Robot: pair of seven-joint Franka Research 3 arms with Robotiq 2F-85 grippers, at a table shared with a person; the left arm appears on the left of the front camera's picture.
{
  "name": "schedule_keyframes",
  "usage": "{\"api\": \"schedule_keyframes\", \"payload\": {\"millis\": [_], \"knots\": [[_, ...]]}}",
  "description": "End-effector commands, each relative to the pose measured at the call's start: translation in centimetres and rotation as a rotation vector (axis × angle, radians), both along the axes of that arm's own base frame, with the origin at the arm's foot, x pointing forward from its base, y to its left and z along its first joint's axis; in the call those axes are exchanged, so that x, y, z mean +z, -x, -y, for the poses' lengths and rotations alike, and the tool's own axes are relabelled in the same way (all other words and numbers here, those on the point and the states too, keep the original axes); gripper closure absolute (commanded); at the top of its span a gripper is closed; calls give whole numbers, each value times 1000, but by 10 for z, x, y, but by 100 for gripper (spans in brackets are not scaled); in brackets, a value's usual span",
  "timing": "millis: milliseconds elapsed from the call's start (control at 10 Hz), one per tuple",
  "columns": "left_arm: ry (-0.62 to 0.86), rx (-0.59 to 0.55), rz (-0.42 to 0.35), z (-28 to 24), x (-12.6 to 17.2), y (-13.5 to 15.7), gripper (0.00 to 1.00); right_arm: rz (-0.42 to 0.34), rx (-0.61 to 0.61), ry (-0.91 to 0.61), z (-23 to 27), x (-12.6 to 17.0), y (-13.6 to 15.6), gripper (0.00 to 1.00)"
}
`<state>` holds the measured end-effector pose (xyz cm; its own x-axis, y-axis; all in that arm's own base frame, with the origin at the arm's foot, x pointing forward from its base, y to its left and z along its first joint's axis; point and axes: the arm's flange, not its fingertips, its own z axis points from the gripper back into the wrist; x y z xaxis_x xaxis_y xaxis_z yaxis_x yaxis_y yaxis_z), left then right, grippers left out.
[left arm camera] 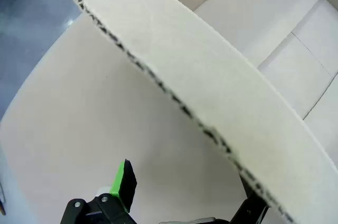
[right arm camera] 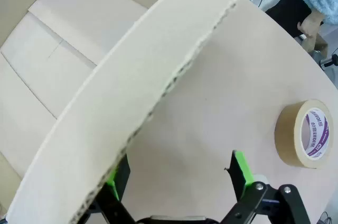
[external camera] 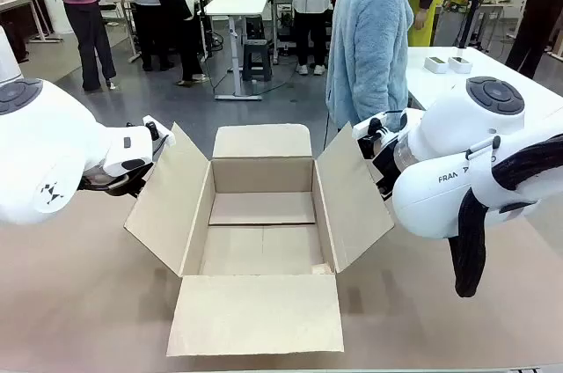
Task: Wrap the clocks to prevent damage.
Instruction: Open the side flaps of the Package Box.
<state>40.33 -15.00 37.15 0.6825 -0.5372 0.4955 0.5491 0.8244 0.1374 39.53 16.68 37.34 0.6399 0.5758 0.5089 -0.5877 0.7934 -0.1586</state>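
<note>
1. An open brown cardboard box [external camera: 262, 175] sits mid-tabletop with its flaps spread.
2. The left gripper [left arm camera: 185, 184] is at the box's left flap edge, jaws wide, holding nothing.
3. The right gripper [right arm camera: 179, 166] is likewise wide at the right flap, with a brown tape roll [right arm camera: 306, 134] nearby.

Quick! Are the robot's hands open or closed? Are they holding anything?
Left gripper: open, holding nothing, beside the box's left flap.
Right gripper: open, holding nothing, beside the right flap.

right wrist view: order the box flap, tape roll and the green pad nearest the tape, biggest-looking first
1. box flap, though nearness to the camera inflates it
2. tape roll
3. green pad
</note>
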Motion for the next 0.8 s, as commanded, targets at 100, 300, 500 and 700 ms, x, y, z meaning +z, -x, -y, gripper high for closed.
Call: {"api": "schedule_keyframes", "payload": {"millis": [100,300,500,700], "knots": [[0,0,0,0,0,0,0,0,0,0,0,0,0,0],[0,0,0,0,0,0,0,0,0,0,0,0,0,0],[0,0,0,0,0,0,0,0,0,0,0,0,0,0],[0,0,0,0,0,0,0,0,0,0,0,0,0,0]]}}
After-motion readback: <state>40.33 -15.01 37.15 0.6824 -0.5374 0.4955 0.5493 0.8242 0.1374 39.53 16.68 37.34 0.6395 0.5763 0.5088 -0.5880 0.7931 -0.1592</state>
